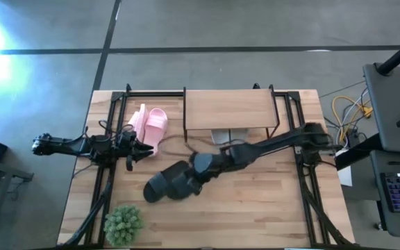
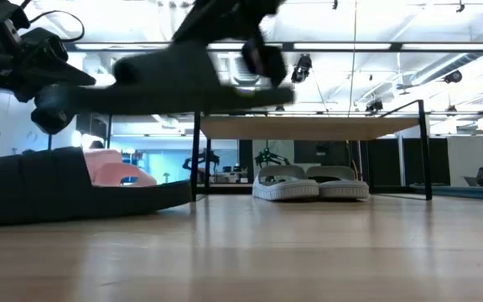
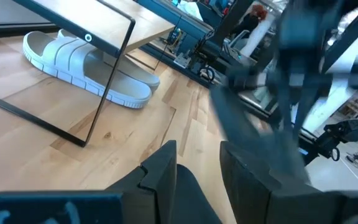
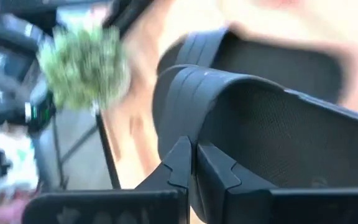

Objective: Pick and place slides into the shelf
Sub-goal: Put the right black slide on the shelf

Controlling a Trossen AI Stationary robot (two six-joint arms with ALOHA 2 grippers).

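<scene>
At the back of the table [image 1: 269,208], the shelf [image 1: 228,110] is sheltering the light grey slides [image 2: 310,183] under its plank, and the pink slides [image 1: 150,125] are lying just to its left. In front of it, my right gripper [image 1: 198,169] is pinching shut on one black slide [image 2: 174,84], holding it above the wood, while the other black slide [image 2: 65,189] is lying flat below. My left gripper [image 1: 141,149] is hovering partly open and empty beside the pink pair.

Black slides [image 1: 169,184] sit mid-table, one raised off the wood. Pink slides [image 1: 150,125] lie far-left, beside the shelf [image 1: 228,110]. Light grey slides [image 2: 310,183] rest side by side under its plank top.
</scene>
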